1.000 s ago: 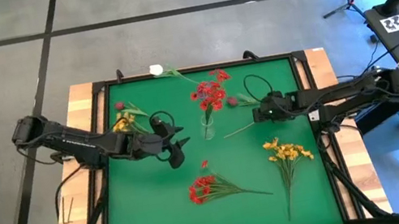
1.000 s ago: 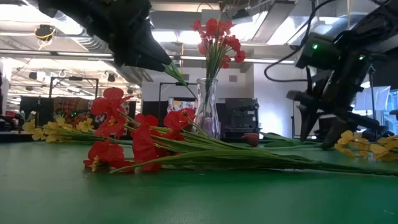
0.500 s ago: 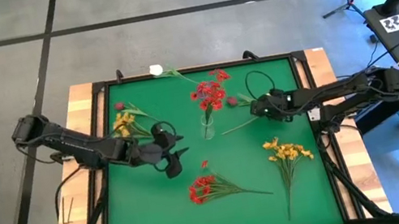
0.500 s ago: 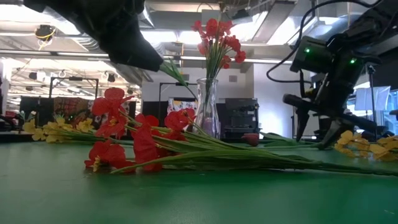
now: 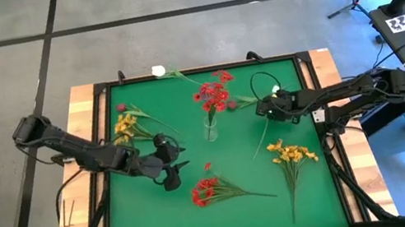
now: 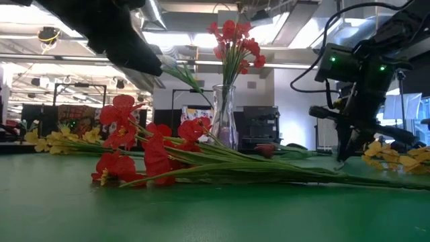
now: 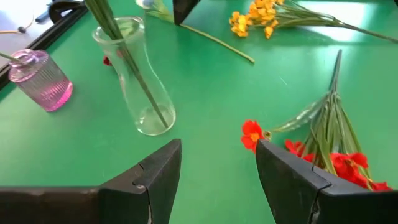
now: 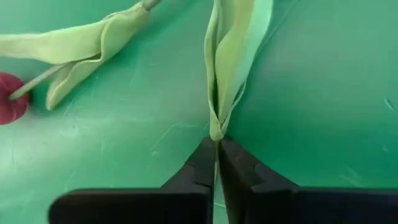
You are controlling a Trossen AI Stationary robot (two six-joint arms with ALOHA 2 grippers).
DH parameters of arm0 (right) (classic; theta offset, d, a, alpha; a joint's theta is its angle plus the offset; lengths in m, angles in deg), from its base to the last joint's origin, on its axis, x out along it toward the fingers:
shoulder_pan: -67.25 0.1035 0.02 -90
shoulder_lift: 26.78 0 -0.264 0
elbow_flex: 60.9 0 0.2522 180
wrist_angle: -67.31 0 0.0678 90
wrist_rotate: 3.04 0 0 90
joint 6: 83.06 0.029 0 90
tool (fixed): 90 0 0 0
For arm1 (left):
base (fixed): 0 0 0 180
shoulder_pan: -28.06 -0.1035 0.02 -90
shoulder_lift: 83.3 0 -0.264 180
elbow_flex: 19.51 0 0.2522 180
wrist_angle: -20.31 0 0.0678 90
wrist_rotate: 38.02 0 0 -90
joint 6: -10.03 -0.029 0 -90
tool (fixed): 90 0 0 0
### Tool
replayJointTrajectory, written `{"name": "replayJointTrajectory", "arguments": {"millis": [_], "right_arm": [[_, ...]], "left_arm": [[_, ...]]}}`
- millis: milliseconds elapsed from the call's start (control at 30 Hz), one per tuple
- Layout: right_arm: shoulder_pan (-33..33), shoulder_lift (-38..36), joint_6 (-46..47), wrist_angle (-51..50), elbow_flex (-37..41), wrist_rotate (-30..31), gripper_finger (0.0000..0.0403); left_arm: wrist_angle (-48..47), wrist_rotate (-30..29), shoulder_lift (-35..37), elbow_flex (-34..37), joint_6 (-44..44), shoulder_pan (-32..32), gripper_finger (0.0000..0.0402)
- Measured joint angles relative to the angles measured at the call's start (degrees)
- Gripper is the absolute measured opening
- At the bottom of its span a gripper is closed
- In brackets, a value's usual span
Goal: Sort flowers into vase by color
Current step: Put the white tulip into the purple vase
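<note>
A clear glass vase near the table's middle holds red flowers. Just right of it, my right gripper is shut on the thin stem of a white flower that lies on the green mat. Loose red flowers lie near the front, and yellow ones to their right. My left gripper hovers open, left of the loose red flowers, with nothing between its fingers. A small pink ribbed vase stands beside the glass one. My right gripper pinches the thin green stem between its two fingertips, right where a pair of pale green leaves begins. The fingers point down at the mat, coming from the table's right. The leaves and the stem lie on the mat.
More yellow flowers and a dark pink bud lie at the far left. A white tulip bud sits at the far edge. A black raised frame rims the mat. Bare mat lies near the front left corner.
My right gripper has come down and shut on the white flower's stem. The stem's free end has swung from pointing toward the glass vase to pointing toward the table's near edge. My left gripper has drifted toward the near edge, staying open.
</note>
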Motion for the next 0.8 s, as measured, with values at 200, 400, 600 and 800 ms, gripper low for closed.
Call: {"name": "replayJointTrajectory", "arguments": {"millis": [200,400,600,800], "right_arm": [[1.2,-3.1,-3.7,-3.5,-3.1,-2.2,0.0013],[3.2,-7.4,-8.7,-11.1,-10.0,-1.5,0.0009],[5.5,-13.1,-13.3,-19.4,-17.5,8.2,0.0004],[7.0,-18.6,-34.8,-8.5,-22.4,25.9,0.0002]], "left_arm": [[-0.4,0.0,0.0,0.0,0.0,0.8,0.0203],[-0.4,-0.3,0.0,0.0,0.0,0.8,0.0203],[-0.6,-1.0,0.0,0.0,-0.7,0.8,0.0203],[-0.7,-4.2,0.8,0.0,-3.9,0.7,0.0203]]}}
